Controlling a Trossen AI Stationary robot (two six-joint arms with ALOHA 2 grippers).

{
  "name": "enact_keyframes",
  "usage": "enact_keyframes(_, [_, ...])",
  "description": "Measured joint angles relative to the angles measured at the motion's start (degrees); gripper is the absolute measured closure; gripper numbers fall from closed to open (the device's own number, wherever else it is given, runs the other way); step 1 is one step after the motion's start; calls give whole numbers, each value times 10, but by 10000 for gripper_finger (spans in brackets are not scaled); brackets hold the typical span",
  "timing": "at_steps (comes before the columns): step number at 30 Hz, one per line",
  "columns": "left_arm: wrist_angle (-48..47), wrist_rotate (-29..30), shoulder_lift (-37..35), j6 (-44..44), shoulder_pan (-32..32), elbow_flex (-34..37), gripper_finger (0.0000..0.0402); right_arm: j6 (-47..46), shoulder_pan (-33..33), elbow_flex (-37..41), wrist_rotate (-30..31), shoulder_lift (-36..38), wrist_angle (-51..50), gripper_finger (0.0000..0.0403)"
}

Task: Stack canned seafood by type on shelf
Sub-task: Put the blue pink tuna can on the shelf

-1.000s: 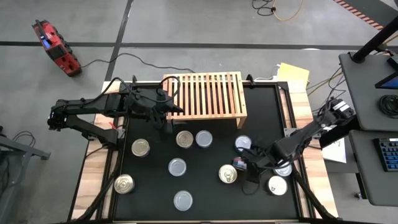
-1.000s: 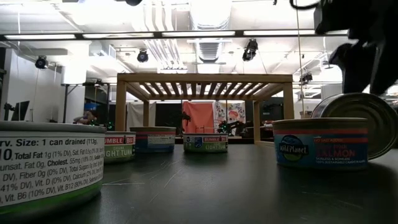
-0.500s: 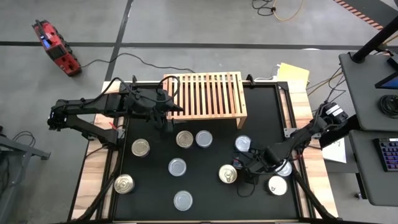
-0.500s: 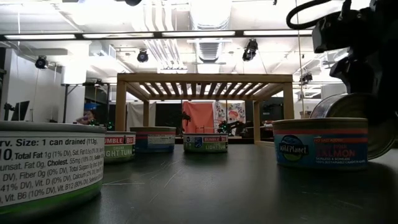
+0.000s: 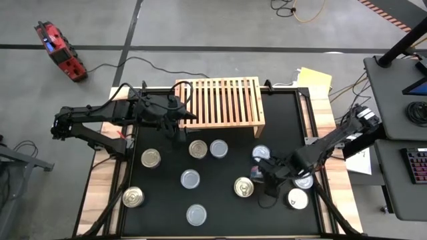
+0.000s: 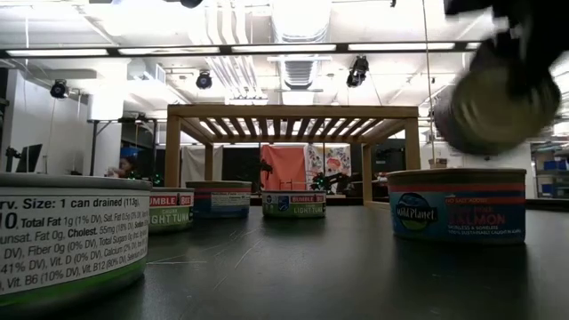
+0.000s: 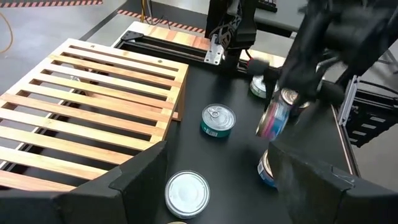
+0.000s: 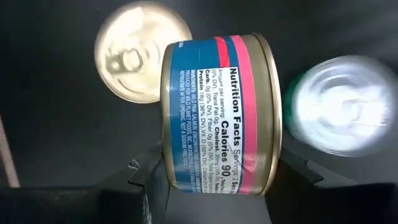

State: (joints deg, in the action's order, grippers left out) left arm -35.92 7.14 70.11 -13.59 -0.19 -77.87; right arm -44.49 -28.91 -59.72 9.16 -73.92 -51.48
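Note:
My right gripper (image 5: 261, 173) hangs over the right part of the black table and is shut on a blue-and-pink-labelled seafood can (image 8: 217, 112), which also appears in the low view as a raised can (image 6: 493, 102). My left gripper (image 5: 175, 131) waits open near the front left corner of the light-wood slatted shelf (image 5: 219, 103). Several other cans stand flat on the table, among them a gold-lidded can (image 5: 197, 149) and a silver-lidded can (image 5: 190, 179). A salmon can (image 6: 458, 206) stands below the raised one. My right gripper pinches the can between its two fingers (image 8: 146, 180), one on each flat end (image 8: 166, 155). It comes slanting down from the table's right side. The can is turned on edge with its label wall toward the wrist camera, lifted clear of the table.
Two more cans (image 5: 297, 198) (image 5: 303, 179) stand close beside the right gripper, and a gold-lidded one (image 5: 244, 187) to its left. The shelf's slatted top (image 7: 93, 93) carries nothing. Metal frame rails (image 5: 310, 127) border the table's sides.
My right gripper came down on a can that leaned tilted with its rim on the table near the right edge, then rose with it. The can now hangs clear above the table, on edge.

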Motion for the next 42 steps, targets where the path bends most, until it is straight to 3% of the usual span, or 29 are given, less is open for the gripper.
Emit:
enact_keyframes(5, [3, 0, 0, -7, 0, 0, 141, 76, 42, -134, 81, 24, -106, 215])
enact_keyframes(11, [22, -1, 0, -62, 0, -5, 141, 300, 151, -278, 170, -8, -115, 215])
enact_keyframes(17, [31, -2, -11, -107, 0, -59, 141, 549, 265, -326, 219, -73, -114, 215])
enact_keyframes(21, [26, -2, -23, -112, -1, -102, 141, 658, 319, -326, 264, -102, -87, 215])
enact_keyframes(28, [23, 5, -47, -98, -2, -125, 141, 696, 367, -327, 250, -106, -49, 215])
enact_keyframes(33, [25, 52, -58, -81, -2, -125, 141, 685, 373, -326, 219, -106, -32, 215])
enact_keyframes(42, [24, 54, -58, -69, -2, -125, 141, 675, 371, -299, 208, -106, 46, 215])
